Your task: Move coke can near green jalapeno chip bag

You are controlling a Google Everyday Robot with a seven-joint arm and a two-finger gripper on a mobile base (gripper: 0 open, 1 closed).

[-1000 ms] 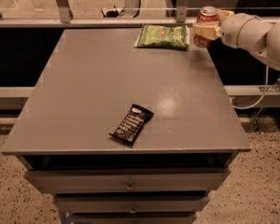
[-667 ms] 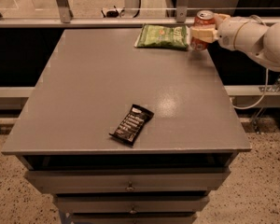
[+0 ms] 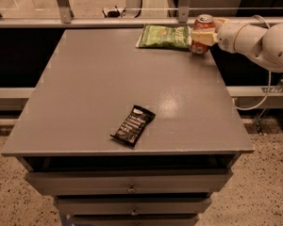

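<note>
The coke can [image 3: 201, 23], red-orange with a silver top, stands upright at the far right of the grey table [image 3: 94, 93], just to the right of the green jalapeno chip bag [image 3: 164, 36]. The bag lies flat at the table's far edge. My gripper [image 3: 201, 36] reaches in from the right on a white arm, and its pale fingers [image 3: 200, 36] are opening around the can's middle. The can's base is at or just above the tabletop, almost touching the bag's right end.
A black snack bar wrapper [image 3: 133, 125] lies near the front middle of the table. Drawers [image 3: 132, 185] sit under the tabletop. A metal railing [image 3: 85, 17] runs behind the table. The white arm [image 3: 259, 39] hangs over the table's right rear corner.
My gripper has carried the coke can a little to the left and down, closer to the chip bag's right end. The bag and the wrapper have not moved.
</note>
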